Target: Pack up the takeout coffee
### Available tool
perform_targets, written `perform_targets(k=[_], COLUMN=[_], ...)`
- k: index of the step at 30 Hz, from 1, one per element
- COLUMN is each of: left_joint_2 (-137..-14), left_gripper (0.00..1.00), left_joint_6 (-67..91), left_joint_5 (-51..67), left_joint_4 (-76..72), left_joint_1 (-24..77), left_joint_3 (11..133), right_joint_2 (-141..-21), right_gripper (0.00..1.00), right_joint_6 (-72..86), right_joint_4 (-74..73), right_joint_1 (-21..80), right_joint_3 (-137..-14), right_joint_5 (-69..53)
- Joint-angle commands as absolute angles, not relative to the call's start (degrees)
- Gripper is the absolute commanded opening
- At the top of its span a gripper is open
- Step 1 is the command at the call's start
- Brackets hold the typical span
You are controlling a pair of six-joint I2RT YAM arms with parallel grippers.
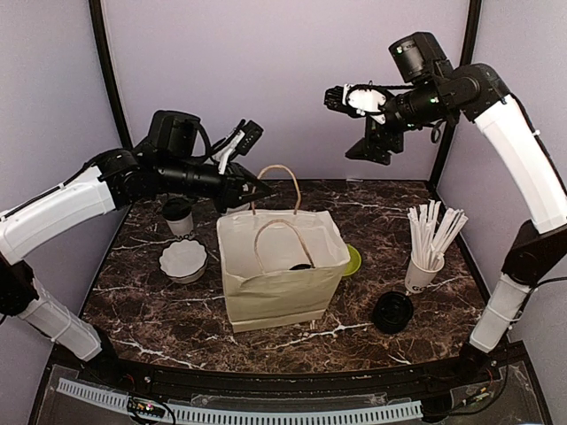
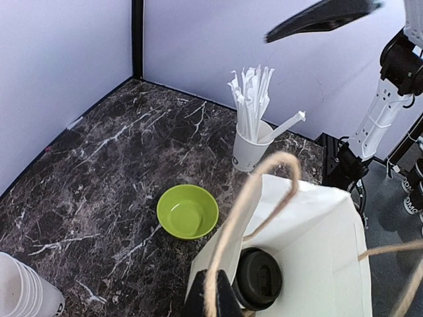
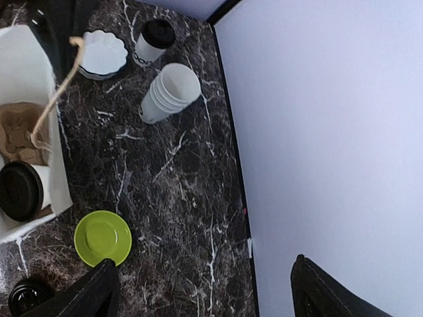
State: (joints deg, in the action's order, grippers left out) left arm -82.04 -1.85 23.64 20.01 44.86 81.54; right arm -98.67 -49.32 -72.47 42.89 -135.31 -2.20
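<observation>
A brown paper bag [image 1: 282, 282] stands open mid-table. One takeout coffee [image 2: 259, 279], a white cup with a black lid, sits inside it and also shows in the right wrist view [image 3: 20, 191]. A second lidded takeout coffee [image 1: 178, 215] stands on the table at the back left [image 3: 155, 39]. My left gripper [image 1: 261, 189] is shut on the bag's rear rope handle [image 2: 251, 198], which runs between its fingers [image 2: 198, 300]. My right gripper [image 1: 372, 146] hangs high above the back right, open and empty [image 3: 205, 281].
A lime-green bowl [image 1: 353, 259] lies right of the bag. A white cup of long sticks [image 1: 425, 266] and a loose black lid [image 1: 392, 312] are at the right. A white fluted dish [image 1: 183, 258] and a stack of empty cups [image 3: 170, 92] are at the left.
</observation>
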Motion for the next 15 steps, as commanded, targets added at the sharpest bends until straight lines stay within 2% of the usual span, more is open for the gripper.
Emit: perform_targets(k=[1, 7, 15], left_joint_2=[-77.0, -71.93, -65.06], left_gripper=[0.0, 0.0, 0.0], left_joint_6=[-2.16, 2.89, 6.52], left_joint_5=[27.16, 30.4, 25.57], left_joint_4=[19.16, 16.36, 14.83], left_joint_1=[45.15, 48.57, 55.21], left_joint_3=[82.91, 74.75, 63.96], right_joint_2=[-97.08, -90.16, -89.51], right_gripper=[0.9, 0.92, 0.92], right_joint_6=[-44.99, -43.66, -40.89], right_joint_4=[-66.18, -55.06, -55.28], right_joint_1=[35.54, 32.83, 32.65], right_joint_3=[-127.72, -109.9, -105.17], right_joint_5=[-6.44, -7.76, -9.69])
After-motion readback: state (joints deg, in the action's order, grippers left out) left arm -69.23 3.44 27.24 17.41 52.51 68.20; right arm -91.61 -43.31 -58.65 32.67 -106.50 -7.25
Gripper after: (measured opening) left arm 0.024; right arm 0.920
